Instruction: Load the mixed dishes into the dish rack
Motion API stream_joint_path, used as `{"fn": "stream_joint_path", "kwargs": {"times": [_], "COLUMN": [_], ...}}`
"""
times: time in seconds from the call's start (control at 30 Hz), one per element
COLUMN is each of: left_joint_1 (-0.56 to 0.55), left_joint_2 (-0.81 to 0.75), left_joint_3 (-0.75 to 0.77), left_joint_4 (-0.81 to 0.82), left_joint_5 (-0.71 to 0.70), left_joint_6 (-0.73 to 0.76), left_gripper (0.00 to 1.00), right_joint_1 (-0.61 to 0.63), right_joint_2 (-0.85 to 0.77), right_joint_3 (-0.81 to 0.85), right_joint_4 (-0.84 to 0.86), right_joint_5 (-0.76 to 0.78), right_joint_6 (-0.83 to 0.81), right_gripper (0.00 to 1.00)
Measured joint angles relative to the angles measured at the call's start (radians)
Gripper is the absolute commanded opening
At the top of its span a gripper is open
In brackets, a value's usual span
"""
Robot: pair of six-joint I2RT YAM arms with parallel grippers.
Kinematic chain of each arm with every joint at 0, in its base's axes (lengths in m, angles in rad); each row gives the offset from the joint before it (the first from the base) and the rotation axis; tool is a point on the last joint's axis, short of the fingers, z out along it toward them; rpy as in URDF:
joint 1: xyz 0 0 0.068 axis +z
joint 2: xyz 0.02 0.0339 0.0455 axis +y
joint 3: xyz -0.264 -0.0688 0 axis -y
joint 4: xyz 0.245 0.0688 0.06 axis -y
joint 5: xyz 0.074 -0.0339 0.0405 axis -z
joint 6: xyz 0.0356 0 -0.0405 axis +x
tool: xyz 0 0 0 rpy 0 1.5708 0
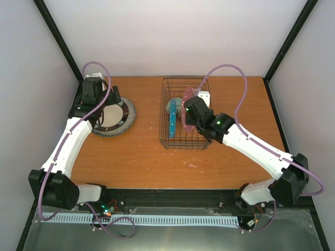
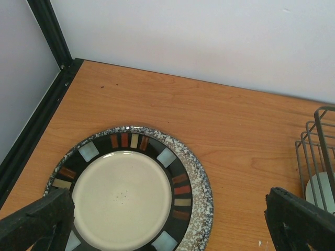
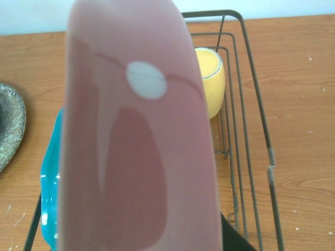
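The grey speckled plate (image 1: 121,119) (image 2: 131,193) lies flat on the table at the left. My left gripper (image 1: 104,106) (image 2: 167,230) hovers open over its far edge, the fingers (image 2: 36,225) wide apart and touching nothing. The dish rack (image 1: 183,137) (image 3: 251,130) stands in the middle. A blue dotted plate (image 1: 171,119) (image 3: 49,183) stands on edge in it. The yellow mug (image 3: 212,78) sits at its far end. My right gripper (image 1: 189,112) is shut on the pink-red dotted plate (image 1: 186,99) (image 3: 138,146), held on edge over the rack beside the blue plate. A pale green rim (image 1: 175,103), perhaps the bowl, shows in the rack.
Black frame posts (image 1: 57,36) and white walls close in the table's back and sides. The wooden table (image 1: 141,162) runs between the plate and the rack. In the left wrist view the rack's corner (image 2: 319,151) stands just right of the gripper.
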Motion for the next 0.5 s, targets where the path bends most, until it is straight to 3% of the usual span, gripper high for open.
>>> {"fn": "stream_joint_path", "kwargs": {"times": [0.5], "left_joint_1": [0.000], "left_joint_2": [-0.024], "left_joint_3": [-0.055], "left_joint_4": [0.010], "left_joint_5": [0.000], "left_joint_6": [0.019], "left_gripper": [1.00], "right_joint_1": [0.039], "right_joint_2": [0.077], "right_joint_3": [-0.043], "right_joint_4": [0.032], "right_joint_5": [-0.024], "right_joint_6": [0.063], "right_gripper": [0.03]}}
